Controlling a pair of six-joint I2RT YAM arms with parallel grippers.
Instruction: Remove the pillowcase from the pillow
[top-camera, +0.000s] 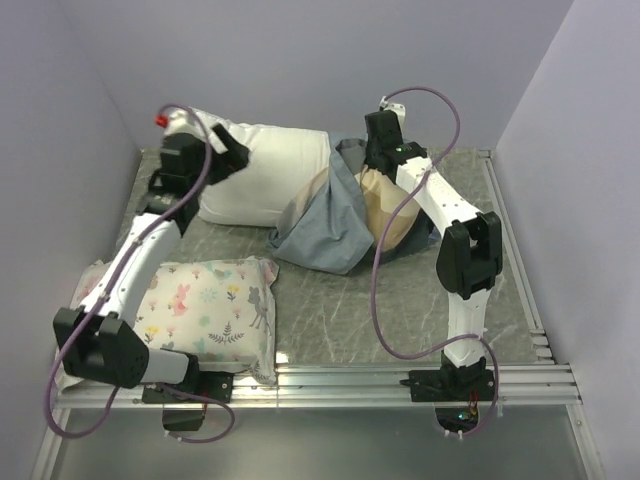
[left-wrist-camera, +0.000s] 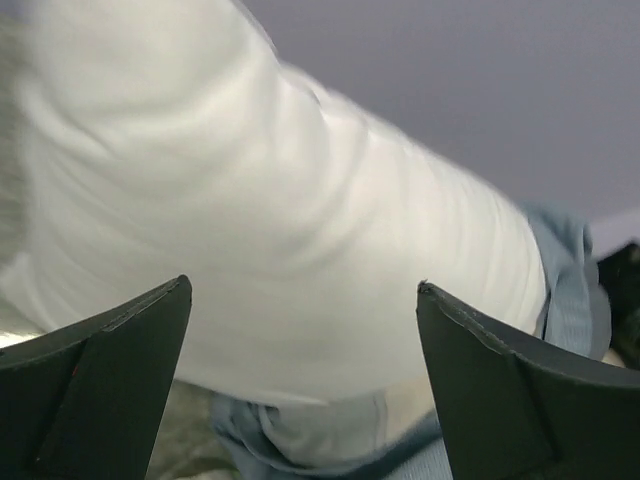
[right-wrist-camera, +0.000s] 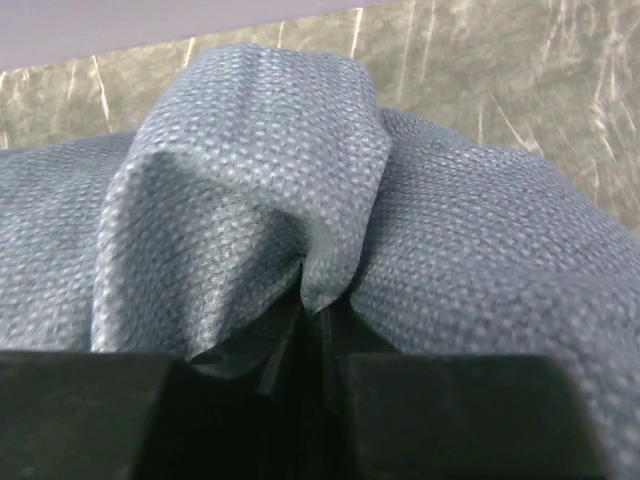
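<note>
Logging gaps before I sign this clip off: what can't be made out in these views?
Top view: the right arm and bunched pillowcase hide how much of the pillow is inside.
Right wrist: shadow between the fingers of the right gripper hides whether the fold is clamped.
Left wrist: blurred; past the open left gripper, the pillow runs off the top edge.

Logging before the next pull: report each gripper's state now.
Left gripper: open, holding nothing.
Right gripper: closed on a fold of the pillowcase.
</note>
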